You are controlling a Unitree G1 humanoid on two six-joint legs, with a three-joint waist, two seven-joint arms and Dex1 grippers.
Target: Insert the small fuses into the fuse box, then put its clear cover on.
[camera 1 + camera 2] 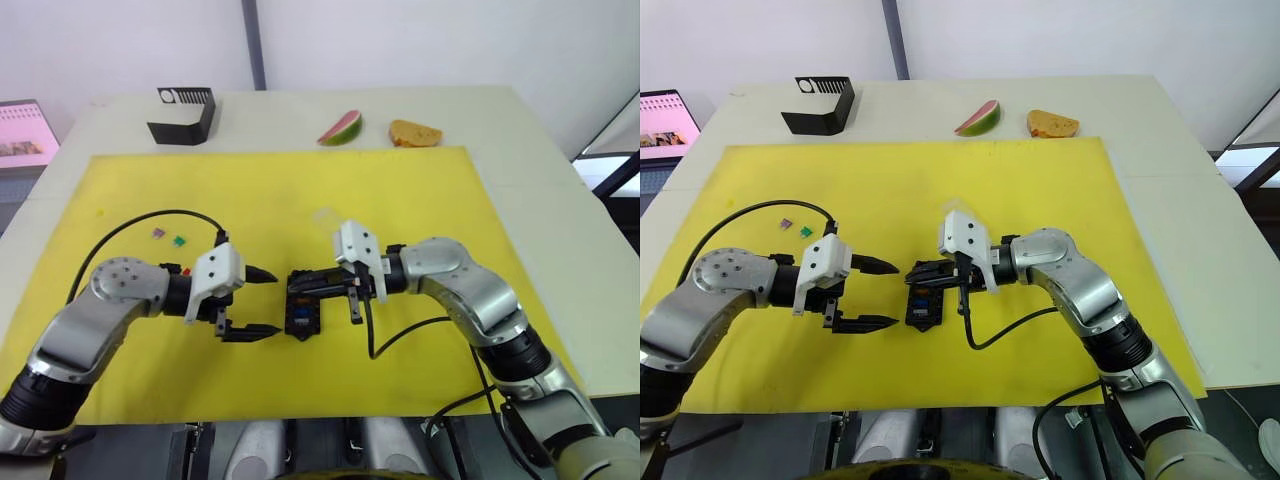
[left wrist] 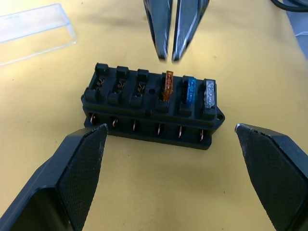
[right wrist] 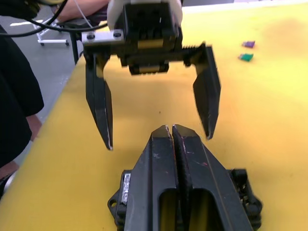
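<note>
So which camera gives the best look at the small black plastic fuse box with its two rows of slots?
The left wrist view: the small black plastic fuse box sits unobstructed, with three fuses seated. In the eye views it is small and partly under the right gripper; the right wrist view mostly hides it.

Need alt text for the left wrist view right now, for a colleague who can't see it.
A black fuse box lies on the yellow mat with tan, blue and grey fuses seated in three slots and three slots empty. The shut right gripper points at it from behind; the open left gripper flanks it, and the clear cover lies beyond.

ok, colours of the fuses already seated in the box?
Tan, blue and grey; clearest in the left wrist view.
</note>
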